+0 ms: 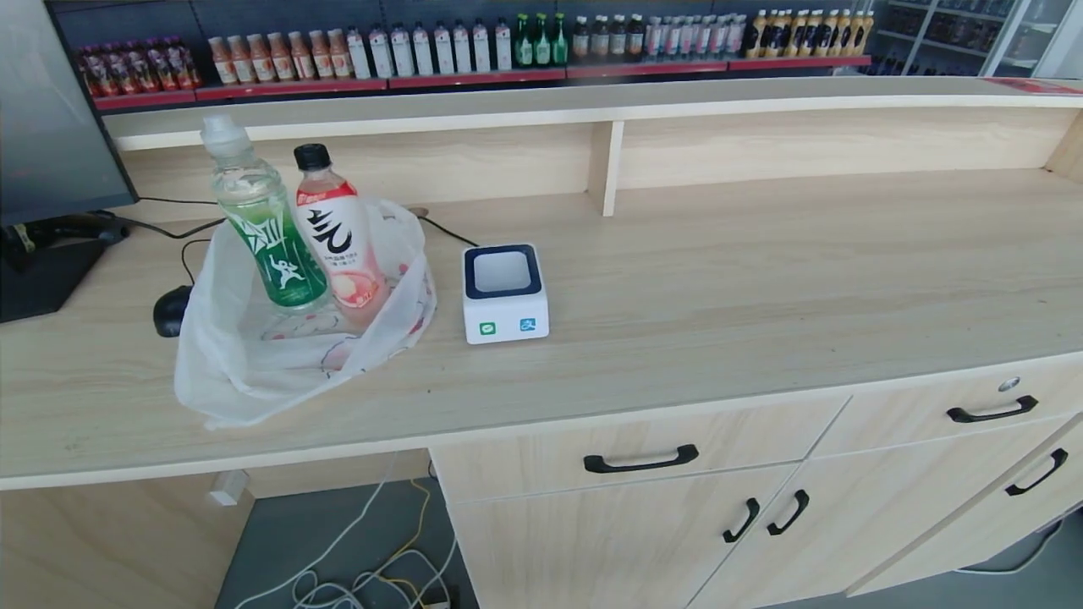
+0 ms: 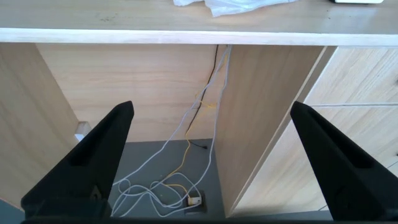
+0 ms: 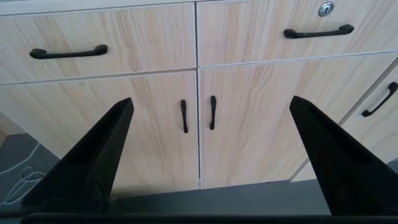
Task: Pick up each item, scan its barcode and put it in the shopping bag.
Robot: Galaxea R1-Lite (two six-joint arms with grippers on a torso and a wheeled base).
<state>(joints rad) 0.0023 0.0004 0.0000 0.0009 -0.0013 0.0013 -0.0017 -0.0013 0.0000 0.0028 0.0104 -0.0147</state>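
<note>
Shopping bag [image 1: 228,372], green bottle [image 1: 271,241], pink bottle [image 1: 340,241] inside (upright), left hand [image 2: 212,107] released, right hand [image 3: 211,101] released

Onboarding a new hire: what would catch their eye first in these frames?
A green-labelled bottle and a pink-labelled bottle stand upright in the open white shopping bag on the counter's left part. The white scanner sits just right of the bag. The left gripper and right gripper are open, below counter level.

Light wood counter [image 1: 719,288], cabinets [image 1: 609,541] with black handles [image 1: 640,462], red bottle shelves [image 1: 474,78] behind, grey floor [image 1: 271,524]
</note>
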